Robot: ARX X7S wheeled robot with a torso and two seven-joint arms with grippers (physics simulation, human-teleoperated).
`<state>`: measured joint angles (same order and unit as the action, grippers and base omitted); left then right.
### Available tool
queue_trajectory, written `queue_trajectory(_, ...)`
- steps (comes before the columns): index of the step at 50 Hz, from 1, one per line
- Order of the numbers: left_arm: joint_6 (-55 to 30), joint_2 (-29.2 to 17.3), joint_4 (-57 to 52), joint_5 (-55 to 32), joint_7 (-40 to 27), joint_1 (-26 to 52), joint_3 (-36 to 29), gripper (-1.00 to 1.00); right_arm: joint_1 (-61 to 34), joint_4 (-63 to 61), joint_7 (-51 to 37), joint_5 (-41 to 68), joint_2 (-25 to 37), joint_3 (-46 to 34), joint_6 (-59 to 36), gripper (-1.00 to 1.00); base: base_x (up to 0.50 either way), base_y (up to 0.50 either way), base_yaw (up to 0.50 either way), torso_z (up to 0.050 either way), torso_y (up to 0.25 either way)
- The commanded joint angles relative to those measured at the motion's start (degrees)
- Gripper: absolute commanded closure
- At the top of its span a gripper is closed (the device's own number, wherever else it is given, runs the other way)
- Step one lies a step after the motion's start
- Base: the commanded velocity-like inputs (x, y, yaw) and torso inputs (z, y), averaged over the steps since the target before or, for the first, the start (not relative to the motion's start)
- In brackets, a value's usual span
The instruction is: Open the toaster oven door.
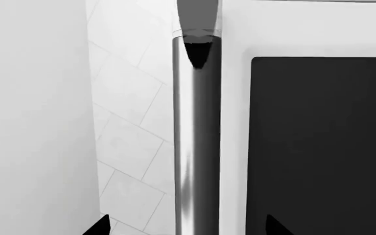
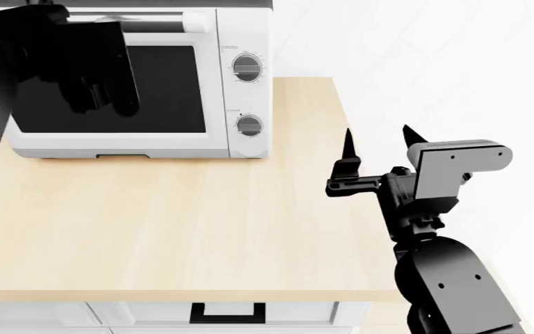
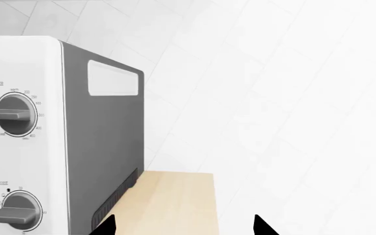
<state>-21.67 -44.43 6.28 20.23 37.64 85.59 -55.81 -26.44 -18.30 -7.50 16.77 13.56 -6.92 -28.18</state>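
Observation:
The white toaster oven (image 2: 239,42) stands at the back left of the wooden counter (image 2: 183,223), with two grey knobs (image 2: 247,67) on its right panel. Its door (image 2: 170,90) with dark glass looks closed. My left arm (image 2: 63,62) covers the door's left part. In the left wrist view my left gripper (image 1: 188,227) is open, with one fingertip on each side of the silver bar handle (image 1: 197,137), beside the dark window (image 1: 325,147). My right gripper (image 2: 378,145) is open and empty at the counter's right edge. The right wrist view shows the oven's grey side (image 3: 103,137) beyond the open right gripper (image 3: 184,227).
A white drawer with a black handle (image 2: 228,313) sits under the counter's front edge. A white tiled wall (image 1: 129,147) lies behind the oven. The counter's right edge (image 2: 360,209) runs just left of my right arm.

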Motion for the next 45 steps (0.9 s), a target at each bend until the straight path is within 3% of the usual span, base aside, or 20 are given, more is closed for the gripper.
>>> queue_trajectory(1,2.88,2.29,5.95,0.98,-1.36,1.25,-1.16,-1.00,-0.22,0.14,-0.37,0.15,0.30,-0.08,0.00,-1.00,0.00,0.00,0.00,0.000,0.000)
queue_trajectory(18,4.20,3.71,9.39,1.78,-1.81,2.03,-2.06,-1.00,-0.04,0.03,-0.82,0.65,0.69,0.00,0.15,-1.00,0.00,0.00,0.00,0.000,0.000)
queue_trajectory(19,4.30,3.67,9.47,1.81,-1.91,2.05,-2.05,1.00,-0.01,0.04,-0.85,0.68,0.69,-0.01,0.18,-1.00,0.00,0.00,0.00,0.000,0.000)
queue_trajectory(31,5.12,2.81,8.39,1.78,-2.52,1.41,-1.87,1.00,-0.05,-0.14,-1.09,1.08,0.94,-0.10,0.10,-1.00,0.00,0.00,0.00,0.000,0.000)
queue_trajectory(45,4.72,-2.11,0.75,0.66,-0.87,-1.83,-1.47,1.00,-0.26,-0.31,-1.30,1.60,1.15,-0.22,0.03,-1.00,0.00,0.00,0.00,0.000,0.000)
